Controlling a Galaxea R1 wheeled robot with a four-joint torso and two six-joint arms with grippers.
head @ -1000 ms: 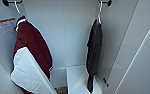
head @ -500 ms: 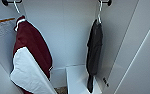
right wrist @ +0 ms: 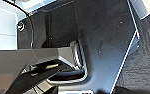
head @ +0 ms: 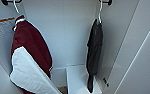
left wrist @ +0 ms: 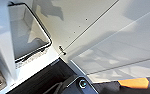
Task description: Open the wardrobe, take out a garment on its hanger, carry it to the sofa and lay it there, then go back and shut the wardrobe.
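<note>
We look into the tall white wardrobe (head: 66,37), its doors standing open so that the plain white back panel and side walls face us in the head view. Two separate dark hooks sit at its top edge, and from them hang two garments, well apart. Toward the left wall hangs a maroon garment with a broad white panel (head: 31,65) on its own white hanger (head: 15,7). Toward the right wall hangs the long, slim black fabric garment (head: 94,52), limp and narrow, its lower end dangling in front of a white box-like shelf (head: 77,78) at the wardrobe's bottom. The thin white hanger (head: 100,12) carrying it hangs from the hook near the top right corner. From the left wrist we see white panels with a small hinge fitting (left wrist: 62,50) at their edge; from the right wrist, dark robot parts over dark carpet (right wrist: 143,62). Both grippers are fully open, but we cannot tell how close either is to the black garment.
</note>
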